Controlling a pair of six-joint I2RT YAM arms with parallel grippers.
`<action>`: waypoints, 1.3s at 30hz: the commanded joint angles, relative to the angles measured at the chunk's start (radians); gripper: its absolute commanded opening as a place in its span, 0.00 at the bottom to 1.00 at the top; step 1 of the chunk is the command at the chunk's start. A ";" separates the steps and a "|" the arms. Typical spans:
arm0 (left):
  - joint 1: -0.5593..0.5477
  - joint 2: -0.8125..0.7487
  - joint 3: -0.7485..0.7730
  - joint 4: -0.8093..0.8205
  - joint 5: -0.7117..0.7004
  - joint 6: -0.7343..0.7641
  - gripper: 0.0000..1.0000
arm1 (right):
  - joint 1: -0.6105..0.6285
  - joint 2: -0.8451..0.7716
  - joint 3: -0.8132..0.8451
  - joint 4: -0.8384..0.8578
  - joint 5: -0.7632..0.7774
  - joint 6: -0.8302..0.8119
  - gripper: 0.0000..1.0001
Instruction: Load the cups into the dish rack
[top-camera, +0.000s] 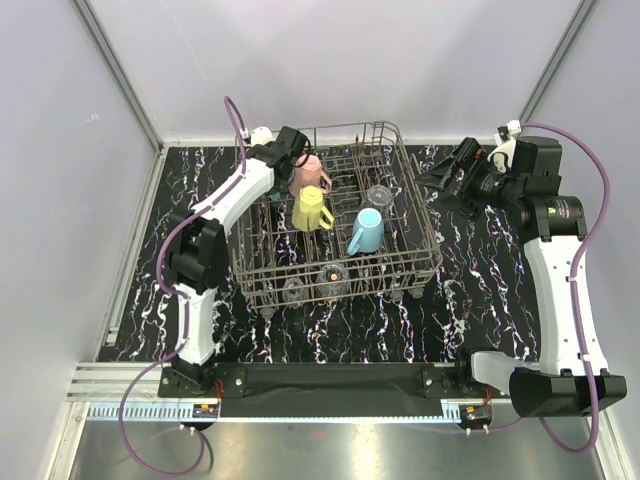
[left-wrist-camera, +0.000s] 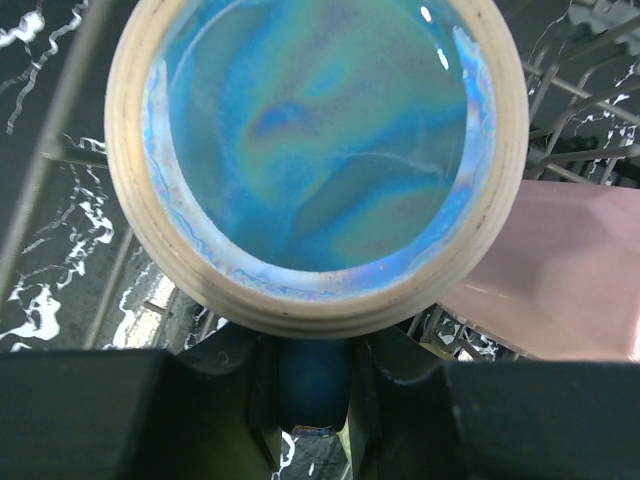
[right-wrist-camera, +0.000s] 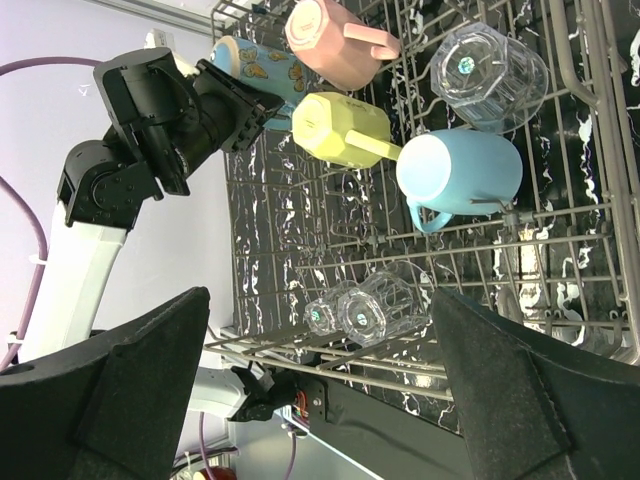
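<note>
The dish rack (top-camera: 421, 216) stands mid-table. In it lie a pink mug (top-camera: 308, 172), a yellow mug (top-camera: 311, 208), a light blue mug (top-camera: 367, 231) and three clear glasses (top-camera: 379, 195) (top-camera: 332, 278) (top-camera: 294, 290). My left gripper (top-camera: 296, 150) hangs over the rack's back left corner, shut on the handle (left-wrist-camera: 313, 385) of a teal-blue mug (left-wrist-camera: 320, 150), whose underside fills the left wrist view. That mug (right-wrist-camera: 255, 65) sits beside the pink mug (right-wrist-camera: 335, 40). My right gripper (top-camera: 440, 178) is open and holds nothing, just right of the rack.
Black marbled mat (top-camera: 500, 300) covers the table under the rack. White walls enclose the left, back and right sides. The rack's upright tines (right-wrist-camera: 600, 150) stand around the mugs. A black bar (top-camera: 330, 378) runs between the arm bases at the near edge.
</note>
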 joint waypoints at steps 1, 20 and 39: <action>0.002 -0.017 0.036 0.076 -0.039 -0.038 0.00 | -0.005 -0.009 -0.012 0.040 -0.010 0.002 1.00; 0.003 0.027 0.020 0.080 -0.035 -0.044 0.00 | -0.004 -0.018 -0.089 0.098 -0.077 0.060 1.00; 0.032 0.020 -0.026 0.095 0.048 -0.045 0.43 | -0.005 -0.048 -0.135 0.129 -0.056 0.040 1.00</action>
